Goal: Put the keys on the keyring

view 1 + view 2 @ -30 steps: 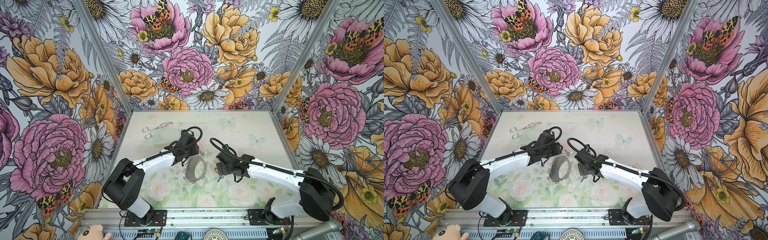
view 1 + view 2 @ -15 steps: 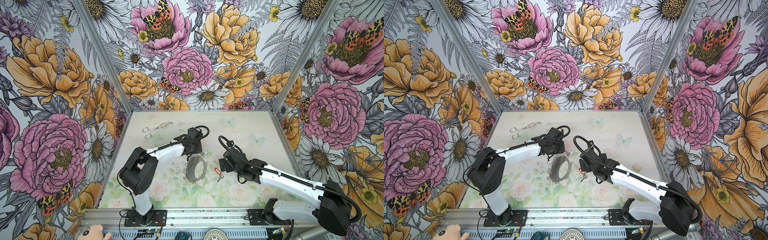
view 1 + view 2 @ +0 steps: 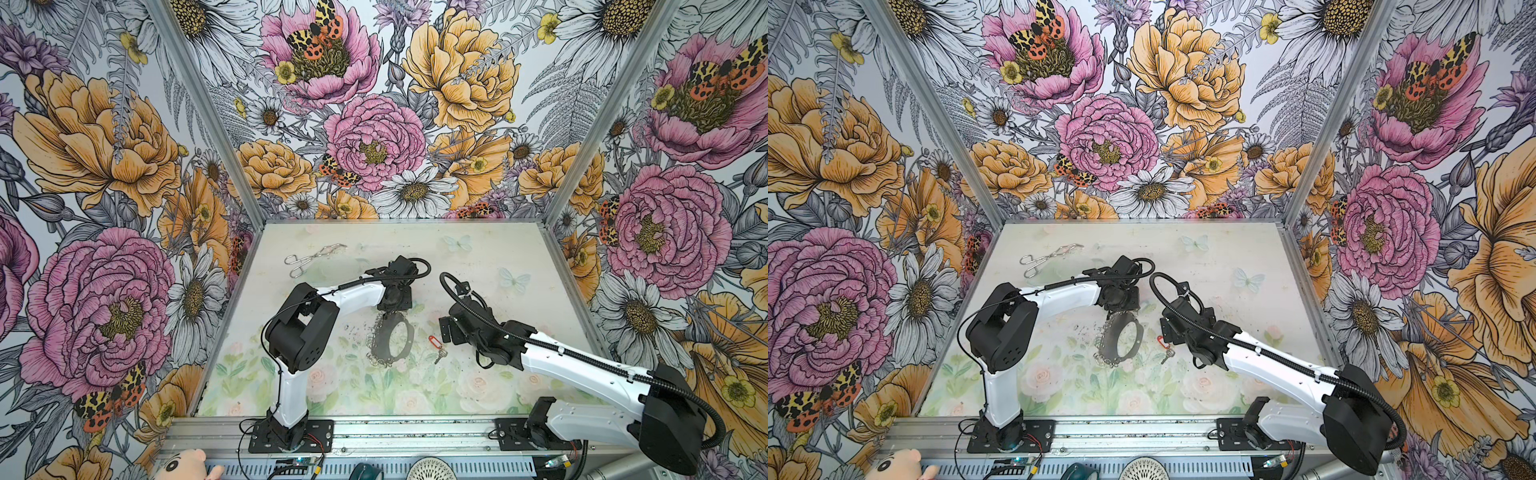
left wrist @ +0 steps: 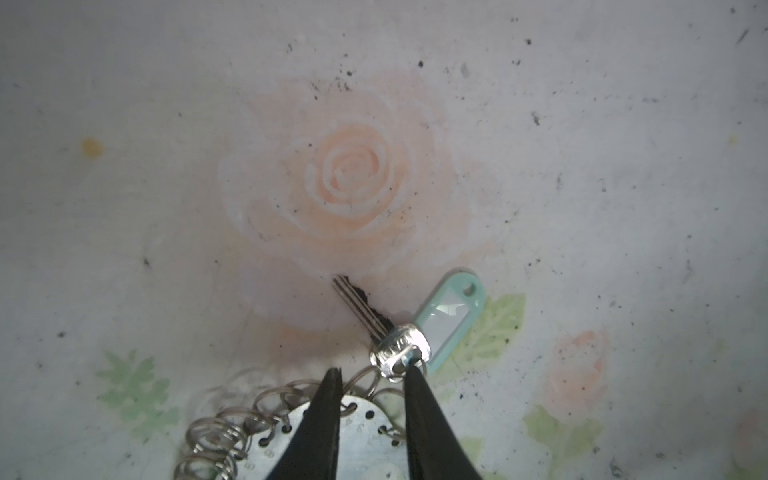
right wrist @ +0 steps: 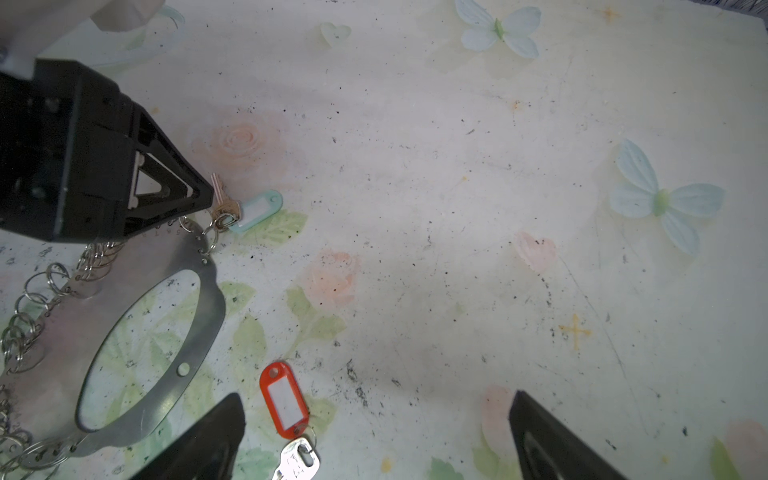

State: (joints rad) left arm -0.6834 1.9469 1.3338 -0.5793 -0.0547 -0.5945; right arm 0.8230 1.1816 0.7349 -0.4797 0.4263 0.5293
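Observation:
The keyring [image 3: 381, 341] [image 3: 1112, 341] lies flat mid-table, a dark hoop fringed with small silver rings [image 5: 35, 291]. My left gripper [image 3: 392, 309] [image 3: 1121, 311] [image 4: 372, 376] stands over its far end. The jaws are narrowed on one small ring there [image 4: 361, 380]. A key with a mint tag [image 4: 451, 318] [image 5: 257, 210] hangs from a ring beside that gripper's fingertips. The keys with the red tag [image 3: 435, 341] [image 3: 1163, 341] [image 5: 284, 399] lie loose on the table right of the hoop. My right gripper [image 3: 445, 332] [image 3: 1166, 330] [image 5: 374, 440] is wide open just right of them, holding nothing.
Silver scissor-shaped tongs [image 3: 313, 257] [image 3: 1050, 257] lie at the back left of the table. Flowered walls close in three sides. A plush toy [image 3: 183, 465] sits below the front rail.
My left gripper has moved to the hoop's far end and its jaws have narrowed. The right gripper has risen, uncovering the red-tagged keys.

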